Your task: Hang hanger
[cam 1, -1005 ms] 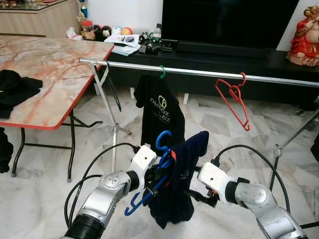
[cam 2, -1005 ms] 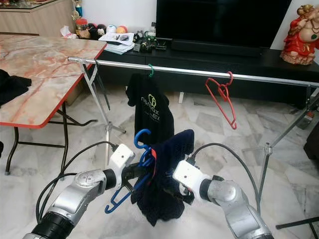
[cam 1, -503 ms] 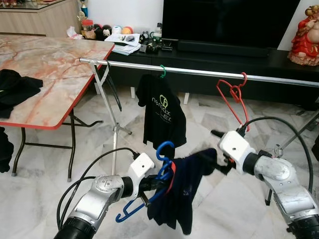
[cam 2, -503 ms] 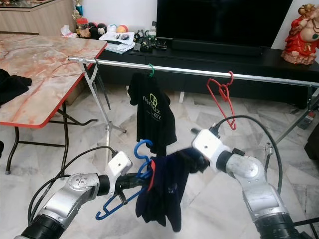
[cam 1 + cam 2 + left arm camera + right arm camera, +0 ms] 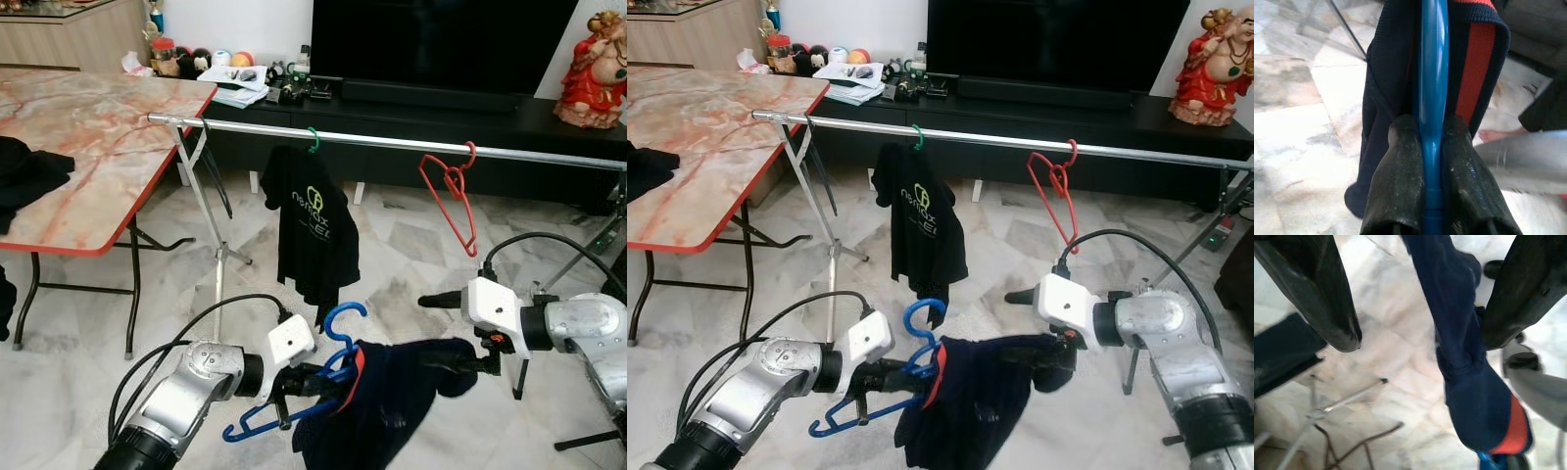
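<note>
Clenched on the blue hanger (image 5: 323,387), the left claw (image 5: 1431,161) holds it low, below the drying rail (image 5: 392,142). A navy garment (image 5: 382,411) with an orange collar drapes over it. Right claw (image 5: 1420,318) stands released, fingers either side of the garment's stretched end.

four hangers (image 5: 333,377), two shirts (image 5: 312,230), one rail (image 5: 392,143)
</note>
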{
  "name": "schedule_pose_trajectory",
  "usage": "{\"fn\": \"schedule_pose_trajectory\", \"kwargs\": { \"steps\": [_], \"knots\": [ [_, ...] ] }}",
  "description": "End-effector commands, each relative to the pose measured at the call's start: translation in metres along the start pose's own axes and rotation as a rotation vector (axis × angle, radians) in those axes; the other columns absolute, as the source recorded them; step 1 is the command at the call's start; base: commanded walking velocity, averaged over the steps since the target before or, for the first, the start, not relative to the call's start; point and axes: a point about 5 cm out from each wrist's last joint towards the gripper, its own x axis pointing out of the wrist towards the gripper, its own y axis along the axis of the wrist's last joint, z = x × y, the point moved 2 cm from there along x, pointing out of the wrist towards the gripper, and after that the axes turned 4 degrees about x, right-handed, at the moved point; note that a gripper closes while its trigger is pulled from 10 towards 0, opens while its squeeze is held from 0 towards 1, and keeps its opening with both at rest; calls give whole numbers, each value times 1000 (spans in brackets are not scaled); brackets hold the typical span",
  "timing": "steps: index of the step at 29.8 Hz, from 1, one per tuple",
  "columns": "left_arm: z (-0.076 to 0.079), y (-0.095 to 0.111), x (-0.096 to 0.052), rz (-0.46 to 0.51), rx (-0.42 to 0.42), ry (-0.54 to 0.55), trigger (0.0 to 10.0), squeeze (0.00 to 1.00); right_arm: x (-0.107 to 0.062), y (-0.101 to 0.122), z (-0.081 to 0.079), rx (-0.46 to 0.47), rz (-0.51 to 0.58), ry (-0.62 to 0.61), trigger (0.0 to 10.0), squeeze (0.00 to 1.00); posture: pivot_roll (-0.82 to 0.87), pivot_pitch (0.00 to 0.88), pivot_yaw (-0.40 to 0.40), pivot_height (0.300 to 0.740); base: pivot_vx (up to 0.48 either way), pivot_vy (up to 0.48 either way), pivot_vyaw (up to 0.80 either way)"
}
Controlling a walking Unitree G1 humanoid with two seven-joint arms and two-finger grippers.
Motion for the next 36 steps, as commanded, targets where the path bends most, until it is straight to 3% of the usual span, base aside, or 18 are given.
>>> {"fn": "schedule_pose_trajectory", "kwargs": {
  "steps": [1, 10, 13, 25, 26, 27, 31, 36],
  "knots": [
    [1, 12, -1, 23, 47, -22, 10000, 0, 3, 5, 0, -22, 11, 33, 10000, 0, 10, 49, -83, 740, 0, 0, 0],
    [3, 19, 1, 15, 71, -60, 10000, 0, 28, 5, -12, -37, 49, 164, 10000, 0, 17, 29, -81, 740, 0, 0, 0],
    [5, 21, 3, 18, 76, -78, 10000, 0, 39, 1, -12, -78, 24, 142, 10000, 0, 21, 23, -82, 740, 0, 0, 0],
    [9, 29, 8, 23, 97, -114, 10000, 0, 55, -4, -21, -53, 49, 198, 10000, 0, 29, 10, -84, 740, 0, 0, 0],
    [9, 30, 9, 24, 101, -118, 10000, 0, 56, -6, -21, -45, 46, 201, 3216, 0, 29, 10, -84, 740, 0, 0, 0],
    [9, 30, 9, 24, 105, -121, 10000, 0, 56, -8, -22, -34, 38, 206, 0, 0, 30, 8, -82, 740, 0, 0, 0],
    [9, 33, 11, 25, 117, -129, 10000, 0, 57, -18, -32, -8, -4, 281, 0, 0, 29, 9, -81, 740, 0, 0, 0],
    [9, 35, 12, 30, 121, -127, 10000, 0, 57, -23, -35, 6, -24, 294, 0, 0, 31, 24, -84, 740, 0, 0, 0]
  ]
}}
